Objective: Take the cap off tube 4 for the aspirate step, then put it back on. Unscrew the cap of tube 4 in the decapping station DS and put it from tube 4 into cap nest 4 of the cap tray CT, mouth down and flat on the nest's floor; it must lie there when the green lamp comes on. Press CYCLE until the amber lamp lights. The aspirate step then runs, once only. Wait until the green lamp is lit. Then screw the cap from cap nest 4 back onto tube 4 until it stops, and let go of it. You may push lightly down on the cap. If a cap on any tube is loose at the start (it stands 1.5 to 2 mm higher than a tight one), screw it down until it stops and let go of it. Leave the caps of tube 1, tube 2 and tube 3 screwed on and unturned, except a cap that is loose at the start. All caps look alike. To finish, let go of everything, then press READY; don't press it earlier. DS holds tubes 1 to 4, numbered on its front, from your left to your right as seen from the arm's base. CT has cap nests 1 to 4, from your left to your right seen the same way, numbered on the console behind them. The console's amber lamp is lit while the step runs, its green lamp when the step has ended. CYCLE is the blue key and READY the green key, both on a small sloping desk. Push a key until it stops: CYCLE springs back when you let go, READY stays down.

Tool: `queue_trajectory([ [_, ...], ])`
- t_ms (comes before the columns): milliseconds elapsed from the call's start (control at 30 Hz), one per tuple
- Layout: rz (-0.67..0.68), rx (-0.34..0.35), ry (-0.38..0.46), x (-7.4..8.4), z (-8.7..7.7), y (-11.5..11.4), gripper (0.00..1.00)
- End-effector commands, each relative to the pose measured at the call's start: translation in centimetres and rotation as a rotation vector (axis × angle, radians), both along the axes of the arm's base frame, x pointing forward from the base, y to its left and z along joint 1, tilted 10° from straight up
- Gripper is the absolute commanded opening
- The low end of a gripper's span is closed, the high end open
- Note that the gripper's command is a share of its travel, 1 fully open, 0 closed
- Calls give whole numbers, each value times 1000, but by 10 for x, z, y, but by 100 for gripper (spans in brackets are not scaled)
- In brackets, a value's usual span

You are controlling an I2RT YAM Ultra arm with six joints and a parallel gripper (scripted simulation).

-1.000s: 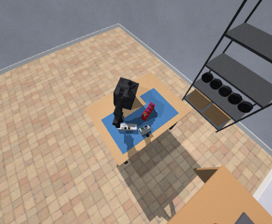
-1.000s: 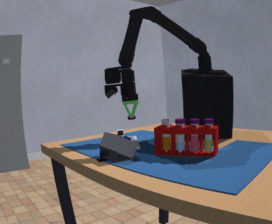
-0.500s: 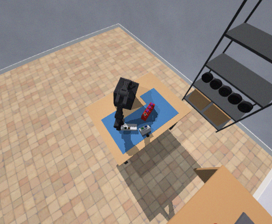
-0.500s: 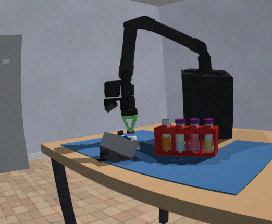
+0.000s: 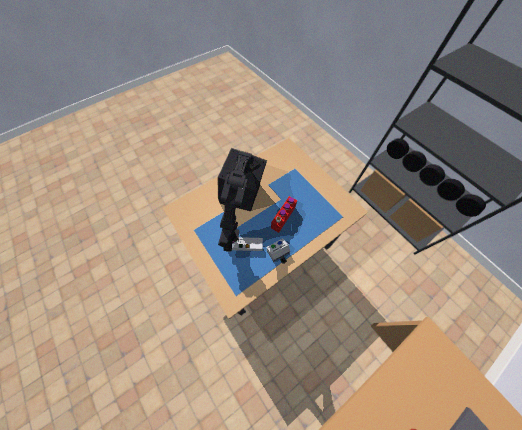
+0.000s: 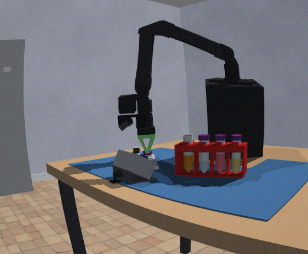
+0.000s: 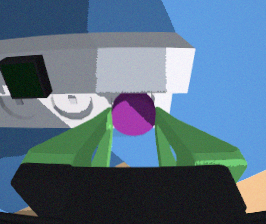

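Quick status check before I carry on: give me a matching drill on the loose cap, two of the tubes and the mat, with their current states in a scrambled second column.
Column one:
1. loose purple cap
2. orange-filled tube
3. pink-filled tube
4. blue mat

Column two:
a. capped, standing in the red rack
b. lying flat under the rack
c. gripped in the claw
d. uncapped, at the end of the rack

Pairs: 1-c, 2-d, 3-a, 4-b.
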State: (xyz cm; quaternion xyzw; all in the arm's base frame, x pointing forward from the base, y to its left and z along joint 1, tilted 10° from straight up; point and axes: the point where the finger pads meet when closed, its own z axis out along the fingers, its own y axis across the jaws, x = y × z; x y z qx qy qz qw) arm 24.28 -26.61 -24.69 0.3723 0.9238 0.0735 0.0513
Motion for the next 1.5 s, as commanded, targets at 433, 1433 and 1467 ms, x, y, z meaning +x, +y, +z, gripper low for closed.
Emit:
queue_trajectory([
  [433, -3, -12, -9, 4, 4, -5, 0],
  [1433, -3, -12, -9, 6, -6, -5, 0],
  [1467, -3, -12, -9, 6, -6, -5, 0],
])
